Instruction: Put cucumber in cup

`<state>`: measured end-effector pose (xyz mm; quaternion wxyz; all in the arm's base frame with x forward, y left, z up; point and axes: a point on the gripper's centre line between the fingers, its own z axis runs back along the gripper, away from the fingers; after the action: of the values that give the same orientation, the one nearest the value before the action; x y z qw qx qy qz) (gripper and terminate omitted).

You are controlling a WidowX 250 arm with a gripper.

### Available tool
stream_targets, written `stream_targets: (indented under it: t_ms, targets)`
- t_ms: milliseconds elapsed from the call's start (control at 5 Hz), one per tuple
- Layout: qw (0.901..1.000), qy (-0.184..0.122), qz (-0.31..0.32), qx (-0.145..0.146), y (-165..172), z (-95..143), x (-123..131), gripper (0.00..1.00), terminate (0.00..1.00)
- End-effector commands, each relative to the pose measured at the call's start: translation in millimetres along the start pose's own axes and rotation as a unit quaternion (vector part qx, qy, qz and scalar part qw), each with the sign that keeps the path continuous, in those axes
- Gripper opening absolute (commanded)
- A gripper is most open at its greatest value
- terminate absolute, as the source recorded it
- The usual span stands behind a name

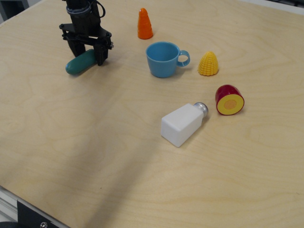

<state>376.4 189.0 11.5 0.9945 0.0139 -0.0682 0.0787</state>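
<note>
At far left on the desk (95,156), the end effector (88,53) straddles the cucumber's (79,63) right end, fingers spread and not yet gripping. The cucumber lies flat. To the right stands the cup (163,59), empty. The grasp step seems in hand; next likely closing, lifting, carrying right.

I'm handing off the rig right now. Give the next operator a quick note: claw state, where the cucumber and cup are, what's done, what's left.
Claw: open, low over the table, its jaws straddling the right end of the cucumber; no grip yet.
Cucumber: lying flat on the table, far left.
Cup: upright, empty, handle to the right, off to the right of the claw.
Done: approach only.
Left: close on the cucumber, lift, carry it right, drop it in the cup.
</note>
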Motion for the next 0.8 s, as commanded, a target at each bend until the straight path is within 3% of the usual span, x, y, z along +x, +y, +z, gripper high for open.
stream_targets:
  t_ms: [0, 200, 600]
  targets:
    - [0.9987, -0.035, 0.027, 0.027, -7.1, 31.8, 7.3, 0.00, 0.00]
    - [0.9961, -0.039, 0.066, 0.044, -10.7, 50.6, 2.5, 0.00, 0.00]
    - [0.9819, -0.123, 0.124, 0.072, -39.6, 115.4, 0.6, 0.00, 0.00]
